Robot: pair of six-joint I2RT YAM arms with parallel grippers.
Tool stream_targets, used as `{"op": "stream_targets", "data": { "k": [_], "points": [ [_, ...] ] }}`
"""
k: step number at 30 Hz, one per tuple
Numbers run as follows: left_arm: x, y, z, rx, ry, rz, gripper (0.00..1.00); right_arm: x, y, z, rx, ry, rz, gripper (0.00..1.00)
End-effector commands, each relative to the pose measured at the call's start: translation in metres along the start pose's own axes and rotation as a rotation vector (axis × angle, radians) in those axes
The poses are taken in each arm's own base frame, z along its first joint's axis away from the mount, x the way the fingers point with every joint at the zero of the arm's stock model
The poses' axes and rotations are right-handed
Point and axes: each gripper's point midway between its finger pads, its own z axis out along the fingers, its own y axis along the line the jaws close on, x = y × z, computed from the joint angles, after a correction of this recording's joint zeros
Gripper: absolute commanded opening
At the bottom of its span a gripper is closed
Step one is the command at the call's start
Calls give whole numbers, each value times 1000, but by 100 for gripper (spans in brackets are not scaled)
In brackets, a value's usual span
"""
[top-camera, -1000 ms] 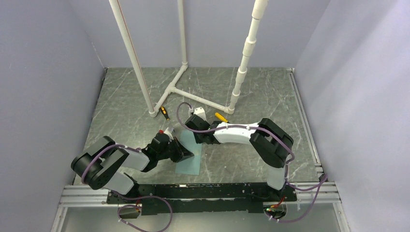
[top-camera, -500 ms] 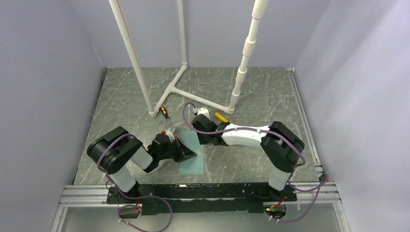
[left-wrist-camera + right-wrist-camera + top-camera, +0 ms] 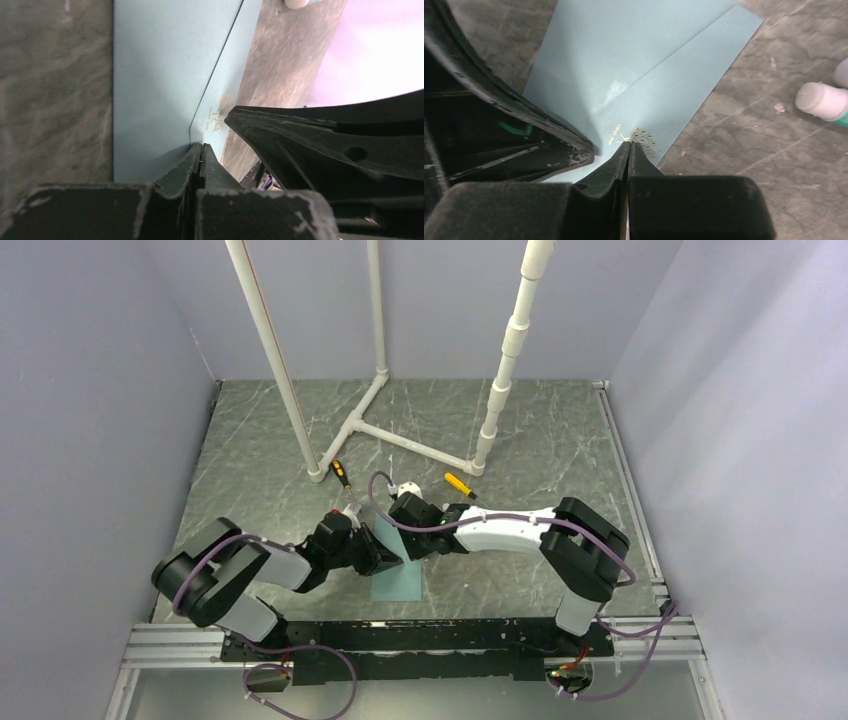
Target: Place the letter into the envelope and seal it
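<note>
Envelope flat beneath both claws. Left claw pinched shut, tips on flap edge. Right claw likewise closed, tips beside gold print.

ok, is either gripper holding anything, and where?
Nothing clearly held. Left gripper, shut, tips at the flap edge of the envelope; right gripper, shut, tips on its gold print. A pinched paper edge can't be ruled out.

— Where's the overhead camera?
— High up behind the arm bases, facing down and forward over the whole table.
— And the wrist cameras?
— Each peers along its own arm's tip, the left gripper and the right gripper, close above the tabletop. All three views share the blue envelope.
</note>
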Motion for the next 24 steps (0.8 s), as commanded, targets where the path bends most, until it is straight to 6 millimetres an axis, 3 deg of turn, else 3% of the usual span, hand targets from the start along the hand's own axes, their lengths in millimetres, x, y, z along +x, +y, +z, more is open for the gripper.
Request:
{"op": "stream_targets", "data": {
  "k": [1,4,7,14,17,24],
  "points": [
    [1,37,-13,-171,-2,38,2,21,8,5,-52,68,-23,4],
    [-2,30,-20,-158,1,68,2,31,-1,4,-29,82,-35,4],
    [-6,14,-26,-126,-10,97,2,27,-7,-3,-12,53,-46,5],
    [-23,-27,-35,-58,-64,160,2,6,26,-16,-153,5,-74,5],
    [-30,-31,-37,-69,-88,168,2,2,37,-11,-140,1,-90,5],
    [-39,-24,-32,-107,-114,126,2,3,35,2,-36,-12,-33,1]
  ]
}}
